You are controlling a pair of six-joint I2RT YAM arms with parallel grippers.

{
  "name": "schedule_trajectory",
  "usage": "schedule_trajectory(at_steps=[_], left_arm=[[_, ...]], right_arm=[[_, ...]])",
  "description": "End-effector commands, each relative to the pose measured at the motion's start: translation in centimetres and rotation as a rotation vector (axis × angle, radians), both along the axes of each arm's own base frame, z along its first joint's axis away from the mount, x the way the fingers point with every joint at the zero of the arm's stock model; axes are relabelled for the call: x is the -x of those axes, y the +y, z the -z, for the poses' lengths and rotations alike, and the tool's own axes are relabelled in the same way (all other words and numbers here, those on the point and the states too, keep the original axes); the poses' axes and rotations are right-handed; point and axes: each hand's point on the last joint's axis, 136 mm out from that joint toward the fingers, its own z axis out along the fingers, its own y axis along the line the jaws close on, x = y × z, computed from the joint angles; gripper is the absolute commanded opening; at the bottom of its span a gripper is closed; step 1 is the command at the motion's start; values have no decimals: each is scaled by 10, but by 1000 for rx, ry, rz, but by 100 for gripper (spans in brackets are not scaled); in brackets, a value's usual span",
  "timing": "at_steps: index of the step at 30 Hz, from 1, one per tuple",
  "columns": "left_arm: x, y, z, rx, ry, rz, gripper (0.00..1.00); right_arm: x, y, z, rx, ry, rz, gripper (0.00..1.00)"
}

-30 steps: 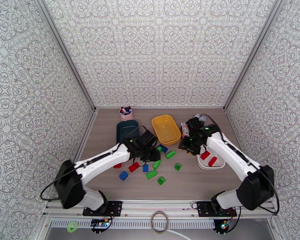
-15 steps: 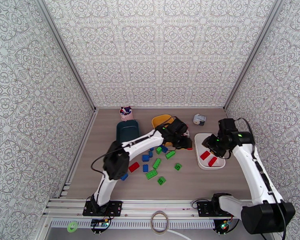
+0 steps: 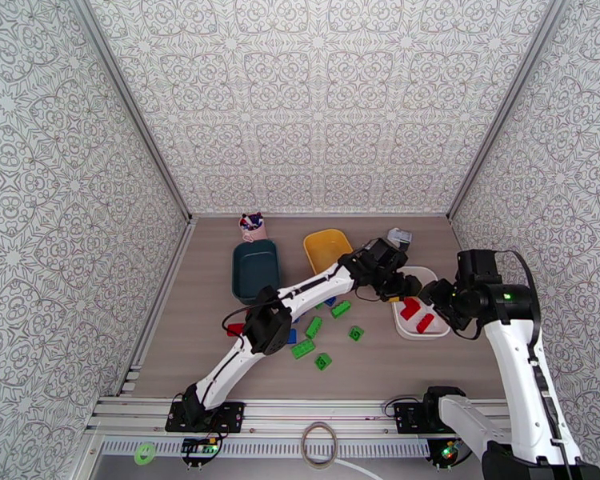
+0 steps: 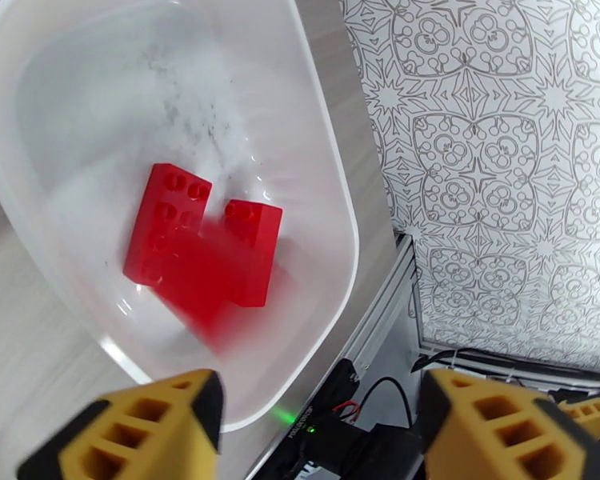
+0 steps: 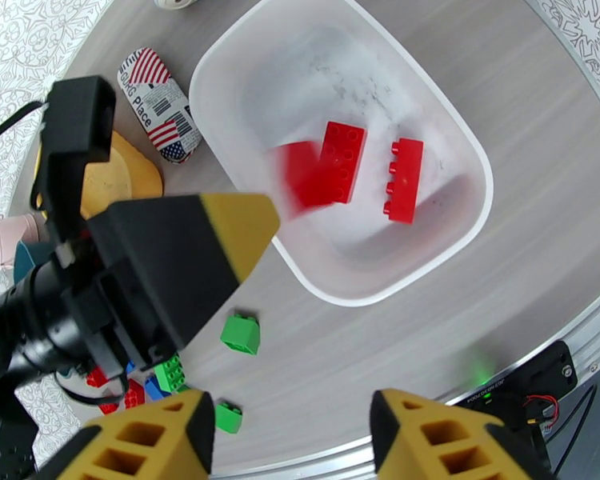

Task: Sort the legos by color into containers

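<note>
Looking down from the left wrist, we found the left claw (image 4: 320,422) spread apart and empty above the white bin (image 4: 100,74). Inside it two red bricks (image 4: 166,218) lay still, and a blurred red brick (image 4: 228,286) beside them was smeared, which we took for motion. The right claw (image 5: 292,430) was likewise apart with nothing between its tips, hanging over the bench (image 5: 500,234) just beside that bin. Several green legos (image 3: 303,349) lay loose on the bench between the arms, well apart from the teal bin (image 3: 254,274) and the yellow bin (image 3: 324,246).

We judged the bricks light, rigid and hard to damage. Their smooth plastic walls looked slick, so a pinch across the two long flat sides, low on the body and clear of the studs, seemed the surest hold.

For writing, we could read only "Place" on the flag-patterned packet (image 5: 156,102) lying beside the white bin. The bricks and bins carried no lettering we could make out.
</note>
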Motion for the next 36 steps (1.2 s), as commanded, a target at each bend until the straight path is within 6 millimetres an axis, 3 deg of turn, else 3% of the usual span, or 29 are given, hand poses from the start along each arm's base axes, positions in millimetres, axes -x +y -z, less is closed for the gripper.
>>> schedule_trajectory(at_steps=[1, 6, 10, 14, 20, 25, 30, 36], left_arm=[[-4, -5, -21, 51, -26, 0, 74], [-12, 6, -40, 49, -82, -23, 74], [-21, 32, -51, -17, -143, -71, 73], [-30, 78, -66, -108, -215, -160, 73], [-30, 169, -61, -296, -280, -300, 74], [-14, 249, -51, -456, -291, -394, 79], [14, 323, -21, -617, -256, -443, 82], [50, 400, 18, -782, -175, -470, 84]], right_arm=[[5, 2, -11, -2, -48, -23, 62], [1, 7, -16, -28, -84, -45, 61], [-9, 17, -14, -85, -108, -66, 56], [-19, 26, -8, -134, -117, -78, 54], [-33, 48, 8, -173, -89, -143, 52], [-47, 91, 23, -180, -61, -265, 54], [-56, 155, 42, -182, -10, -445, 55], [-45, 229, 69, -144, 116, -681, 56]])
